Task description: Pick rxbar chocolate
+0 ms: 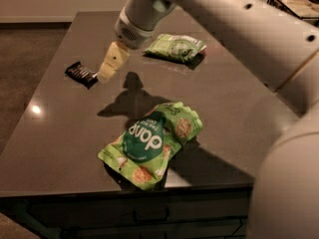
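Note:
The rxbar chocolate is a small flat black wrapped bar lying on the left part of the dark table. My gripper hangs from the white arm just right of the bar, its cream fingertips close to the bar's right end and a little above the table. Nothing shows in the gripper.
A large green "dang" pouch lies near the table's front edge. A smaller light-green snack bag lies at the back, right of the gripper. A dark wire basket stands at the far right corner. My white arm fills the right side of the view.

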Robot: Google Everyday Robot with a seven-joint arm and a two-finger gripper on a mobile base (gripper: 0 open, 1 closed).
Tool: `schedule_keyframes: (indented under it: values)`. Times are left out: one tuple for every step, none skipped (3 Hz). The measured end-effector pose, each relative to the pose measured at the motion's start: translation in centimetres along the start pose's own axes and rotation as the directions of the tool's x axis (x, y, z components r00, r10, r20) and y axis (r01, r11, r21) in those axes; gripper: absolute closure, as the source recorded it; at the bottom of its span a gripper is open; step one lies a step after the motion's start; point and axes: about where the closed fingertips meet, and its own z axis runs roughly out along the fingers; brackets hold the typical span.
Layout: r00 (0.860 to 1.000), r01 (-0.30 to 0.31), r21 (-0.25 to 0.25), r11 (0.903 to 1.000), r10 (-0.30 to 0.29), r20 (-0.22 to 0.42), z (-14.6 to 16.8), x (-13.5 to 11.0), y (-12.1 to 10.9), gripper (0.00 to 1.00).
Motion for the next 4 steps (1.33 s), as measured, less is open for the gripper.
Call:
schedule_keyframes:
  values:
    - [0.999, -0.007, -0.004, 1.0, 0.007, -0.039, 3.3, -1.7, 0.5, 0.0]
    - [0.998, -0.021, -0.011, 0.9997, 0.02, -0.065, 6.3, -3.2, 0.8, 0.0]
    - [0.993, -0.034, -0.01, 0.9994, 0.032, -0.113, 9.0, -3.9, 0.7, 0.0]
    - [0.988, -0.037, -0.007, 0.9993, 0.035, -0.15, 10.9, -4.4, 0.8, 0.0]
